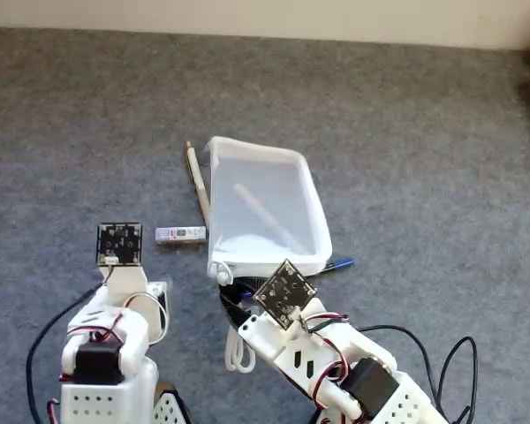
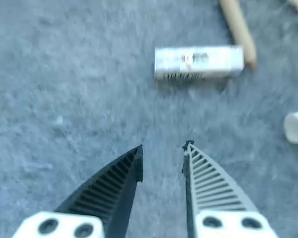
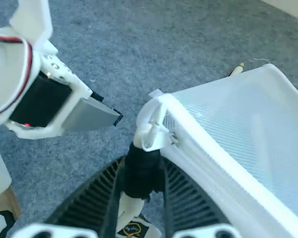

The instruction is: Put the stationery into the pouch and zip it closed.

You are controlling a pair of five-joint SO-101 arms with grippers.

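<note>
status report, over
left claw open, short of white rectangular eraser. right claw shut on black cylindrical object by white mesh pouch. wooden pencil just beyond eraser.

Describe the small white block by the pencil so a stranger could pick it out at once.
Find the white mesh pouch in the middle of the grey carpet. A wooden pencil lies along its left side, and at the pencil's near end, ahead of the left pincer, lies the block. It is short, rectangular and white with dark print, unlike the long, thin pencil.
</note>
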